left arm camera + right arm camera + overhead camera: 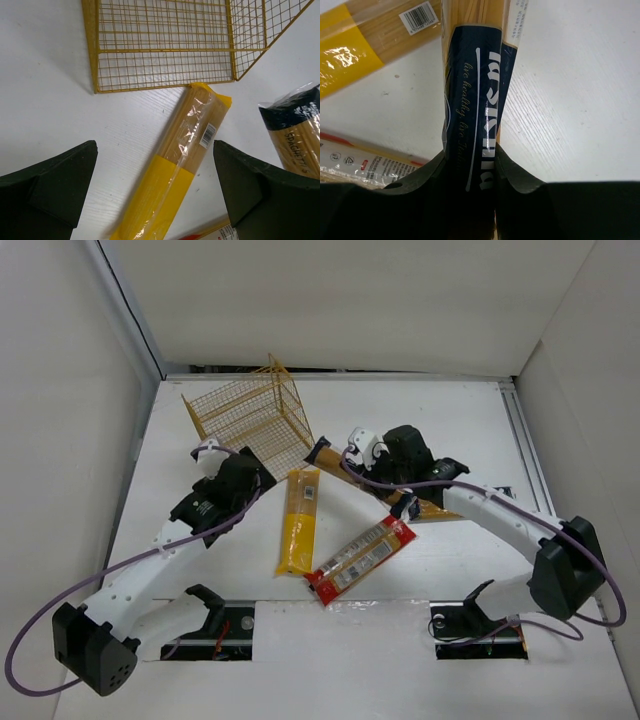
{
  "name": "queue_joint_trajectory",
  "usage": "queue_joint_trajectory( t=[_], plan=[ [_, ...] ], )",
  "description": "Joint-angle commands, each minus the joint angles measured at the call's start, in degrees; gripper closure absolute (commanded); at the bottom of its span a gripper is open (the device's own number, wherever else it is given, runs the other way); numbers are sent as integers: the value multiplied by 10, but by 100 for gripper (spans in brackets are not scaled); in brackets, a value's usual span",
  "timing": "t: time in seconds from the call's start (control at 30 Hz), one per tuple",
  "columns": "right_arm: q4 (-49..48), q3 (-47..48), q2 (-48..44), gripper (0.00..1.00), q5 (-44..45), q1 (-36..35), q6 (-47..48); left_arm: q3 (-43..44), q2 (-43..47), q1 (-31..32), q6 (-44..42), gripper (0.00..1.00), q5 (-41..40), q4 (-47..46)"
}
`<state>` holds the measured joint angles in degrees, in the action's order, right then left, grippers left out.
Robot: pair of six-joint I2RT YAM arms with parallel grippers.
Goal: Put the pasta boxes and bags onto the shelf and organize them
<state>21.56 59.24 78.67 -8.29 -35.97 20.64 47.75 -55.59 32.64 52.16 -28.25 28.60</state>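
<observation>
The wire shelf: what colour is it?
The shelf is yellow-gold; the left wrist view shows it best.

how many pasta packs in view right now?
4 for certain: yellow bag mid-table, just short of the wire rack; red-edged bag to its right; blue-label pack clamped in the right gripper. A fourth lies on the table beyond that pack.

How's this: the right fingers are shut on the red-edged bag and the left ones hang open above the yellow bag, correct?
No. The right wrist view shows the right fingers shut on the dark-blue-labelled pack, not the red-edged bag; the rest holds.
</observation>
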Motion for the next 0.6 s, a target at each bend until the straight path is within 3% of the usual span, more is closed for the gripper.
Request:
queue_joint_trajectory(
  t=[0.0,0.57],
  plan=[
    [-74,50,21,100,-25,-6,-17,28,19,2,36,1,-33,34],
    [-124,124,177,100,-117,-24,-43,12,-18,-21,54,1,-32,35]
  ],
)
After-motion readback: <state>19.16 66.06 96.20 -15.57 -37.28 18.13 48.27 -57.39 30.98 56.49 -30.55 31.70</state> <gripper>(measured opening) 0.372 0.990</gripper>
